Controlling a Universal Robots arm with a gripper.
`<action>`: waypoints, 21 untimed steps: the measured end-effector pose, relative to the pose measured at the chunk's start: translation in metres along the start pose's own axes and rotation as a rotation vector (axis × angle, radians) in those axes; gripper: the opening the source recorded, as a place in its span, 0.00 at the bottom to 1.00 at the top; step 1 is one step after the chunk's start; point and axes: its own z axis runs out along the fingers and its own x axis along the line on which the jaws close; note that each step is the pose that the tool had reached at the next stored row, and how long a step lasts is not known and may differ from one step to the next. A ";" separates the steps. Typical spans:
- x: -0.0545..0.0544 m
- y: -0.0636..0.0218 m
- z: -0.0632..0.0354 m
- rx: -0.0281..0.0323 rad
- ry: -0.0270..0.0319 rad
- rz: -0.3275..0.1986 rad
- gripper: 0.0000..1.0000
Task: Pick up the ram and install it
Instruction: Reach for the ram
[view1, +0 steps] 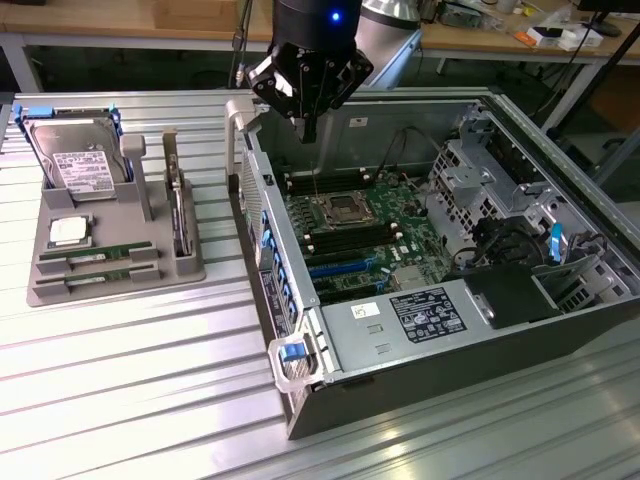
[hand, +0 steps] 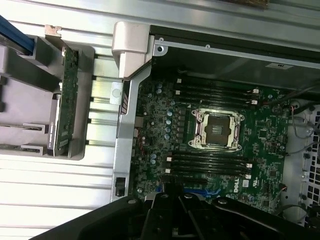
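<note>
Pincer hangs over the open computer case, above the back edge of the motherboard and near the processor socket. We read its fingers as drawn together to a point, with nothing between them and nothing touched.

The ram stands on its long edge in a front slot of the grey tray, on the worktop at the exterior view's left, well apart from the pincer. A second stick of the same kind stands just beside it in the next slot. In the same tray are the hard drive, propped at the back, and the square silver processor in front of it. A long green board stands on edge in the upright slot on the case side. The wrist view also catches this board.

Writing:
- In the wrist view, a white "DELL" mark is printed on the motherboard and reads sideways.
- A small white sticker on the case's metal cover carries a short mark we cannot read for sure.
- Next to it, a black label has white print too small to read.
- The hard drive's white label is also too small to read.
</note>
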 end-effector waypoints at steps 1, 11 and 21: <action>0.000 0.0000 0.0003 -0.0010 -0.0019 0.000 0.11; -0.004 0.0001 0.0009 0.0060 0.0271 0.001 0.11; 0.013 0.0019 -0.0007 0.0048 0.0283 0.006 0.11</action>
